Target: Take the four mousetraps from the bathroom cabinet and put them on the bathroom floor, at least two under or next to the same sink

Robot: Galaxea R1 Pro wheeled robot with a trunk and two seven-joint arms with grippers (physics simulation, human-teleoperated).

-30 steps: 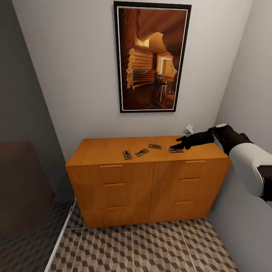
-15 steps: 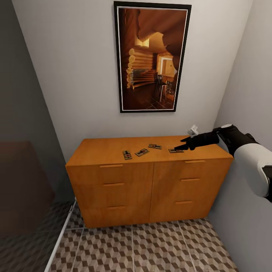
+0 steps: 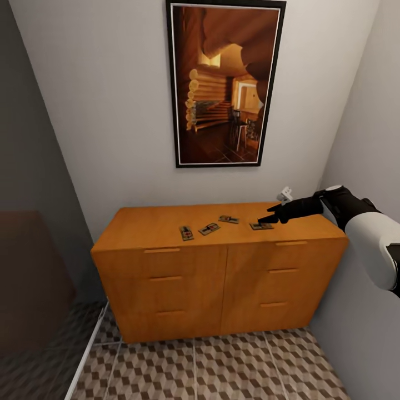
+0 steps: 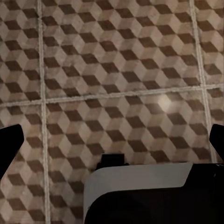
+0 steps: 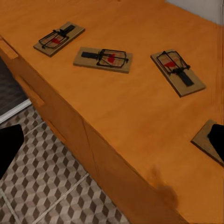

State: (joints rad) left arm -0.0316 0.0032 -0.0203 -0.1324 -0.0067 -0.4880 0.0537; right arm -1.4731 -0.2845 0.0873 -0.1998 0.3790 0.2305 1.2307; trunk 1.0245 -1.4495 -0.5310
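Four mousetraps lie on top of the orange-brown cabinet (image 3: 166, 222): one (image 3: 186, 233) at the left, a second (image 3: 209, 228), a third (image 3: 228, 219) and the rightmost (image 3: 260, 226). My right gripper (image 3: 268, 216) hovers open just above the rightmost trap, nothing between its fingers. In the right wrist view three traps (image 5: 59, 38) (image 5: 103, 59) (image 5: 177, 72) lie in a row, and the fourth (image 5: 205, 138) peeks in beside one fingertip (image 5: 217, 136). My left gripper (image 4: 112, 140) hangs open over the cube-patterned bathroom floor (image 4: 116, 70). The sink is out of view.
A framed picture (image 3: 222, 83) hangs above the cabinet. The right wall (image 3: 366, 139) stands close beside my right arm. A dark glass panel (image 3: 33, 266) closes the left side. Patterned floor (image 3: 222, 366) lies before the cabinet's drawers.
My right gripper has drawn back a little to the right over the rightmost mousetrap. The whole head view has shifted slightly. The mousetraps lie where they were.
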